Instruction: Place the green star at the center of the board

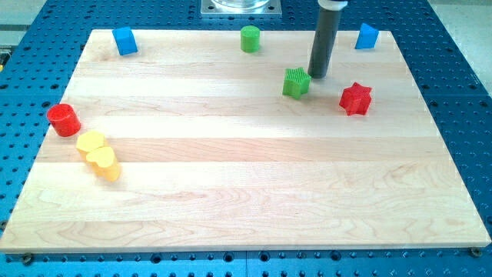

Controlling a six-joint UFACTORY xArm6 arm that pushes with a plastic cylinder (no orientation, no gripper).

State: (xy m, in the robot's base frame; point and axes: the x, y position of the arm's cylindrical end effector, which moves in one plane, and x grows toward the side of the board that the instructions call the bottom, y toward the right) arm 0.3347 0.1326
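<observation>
The green star (296, 82) sits on the wooden board (246, 192), right of centre and toward the view's top. My tip (317, 76) is just to the star's upper right, close to it or touching its edge. The dark rod rises from there to the view's top.
A red star (355, 98) lies right of the green star. A green cylinder (250, 38) and two blue blocks (124, 41) (367, 36) stand along the top edge. A red cylinder (63, 119) and two yellow blocks (91, 143) (104, 162) are at the left.
</observation>
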